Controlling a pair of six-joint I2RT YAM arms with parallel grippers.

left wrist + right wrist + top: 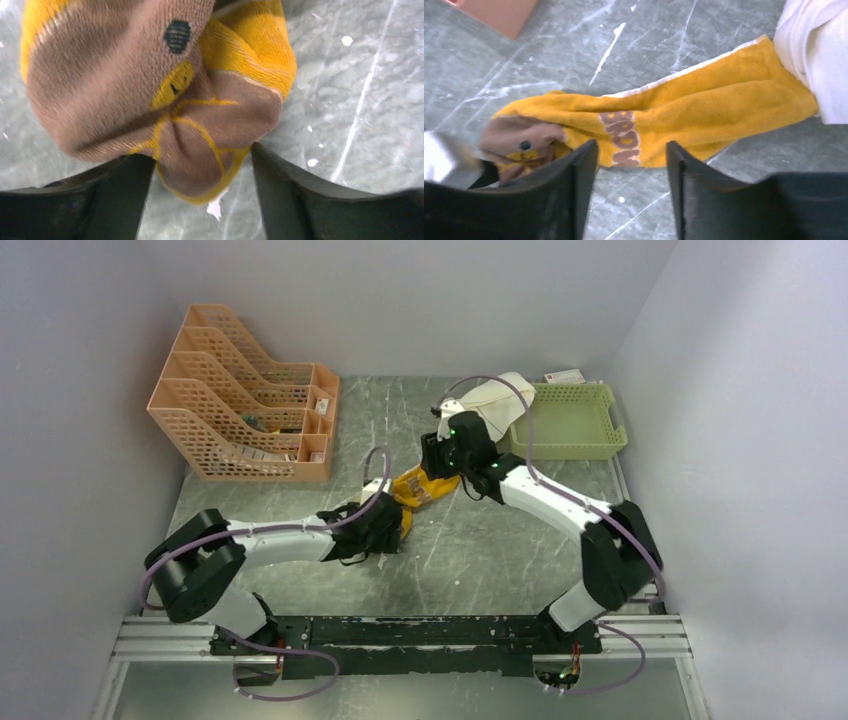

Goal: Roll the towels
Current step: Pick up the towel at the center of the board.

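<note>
The mustard-yellow and brown towel (420, 490) is seen lying on the grey desk (480, 550), near its middle, stretched out in a long narrow shape between the two claws. Its brown end, with a dark printed dot and yellow lines, is bunched up and lies between the fingers of the left claw (202, 165). These fingers are spread wide, and a small gap is seen on each side of the cloth, so nothing is gripped there. From above, this end is mostly covered by the left arm, and it cannot be told how the cloth is folded. The right claw (631, 145) is held over the middle part of the same towel, where brown printed letters are found. Its fingers stand apart, with the desk visible between them, and no cloth is pinched. The fingertips do not touch the towel. The cream-white towel (492, 402) is placed at the far side, partly draped over the far left corner of the green basket (585, 440). One end of it is hidden behind the right arm, and in the right wrist view it is cut off by the picture's edge where it meets the yellow towel. An orange file rack (235, 410) is standing at the far left.
</note>
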